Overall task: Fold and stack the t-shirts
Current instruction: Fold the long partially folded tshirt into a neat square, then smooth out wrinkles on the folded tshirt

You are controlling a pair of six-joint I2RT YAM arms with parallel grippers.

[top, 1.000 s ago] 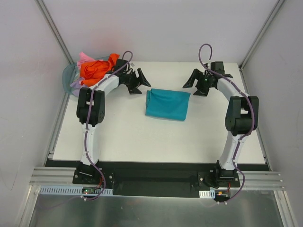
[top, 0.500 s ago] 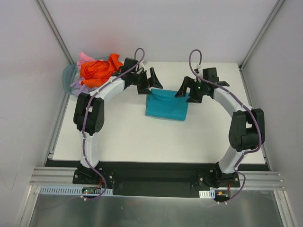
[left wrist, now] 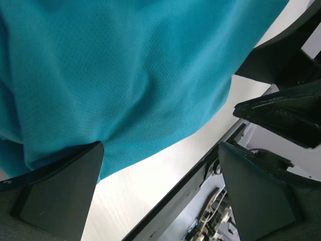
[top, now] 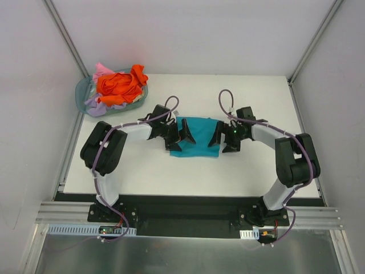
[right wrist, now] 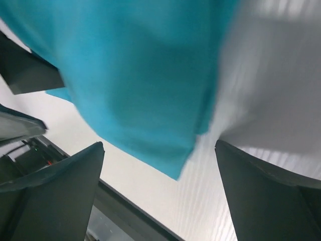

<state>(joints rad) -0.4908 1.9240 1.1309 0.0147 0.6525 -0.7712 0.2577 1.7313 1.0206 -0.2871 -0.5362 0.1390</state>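
Teal shirt (top: 198, 136): seen folded into a flat block, laid at the middle of the table, its long side running left to right.
Left gripper (top: 179, 139): brought low over the shirt's left end, jaws spread wide. In the wrist view the cloth's edge is seen between the fingers and touching the tip of one. Nothing is pinched.
Right gripper (top: 221, 140): set low over the shirt's right end, jaws also held wide. A corner of cloth is seen between the fingers in a blurred wrist view, and no grip can be made out.
Orange shirt (top: 117, 84): heaped crumpled on top of the basket.
Lavender shirt (top: 94, 106): draped over the basket's near left rim.
Pink shirt (top: 101, 69): glimpsed at the far side of the heap.
Basket (top: 81, 90): placed at the far left corner, well apart from the teal shirt.
Table (top: 171, 171): white, with both arm bases bolted along its near edge.
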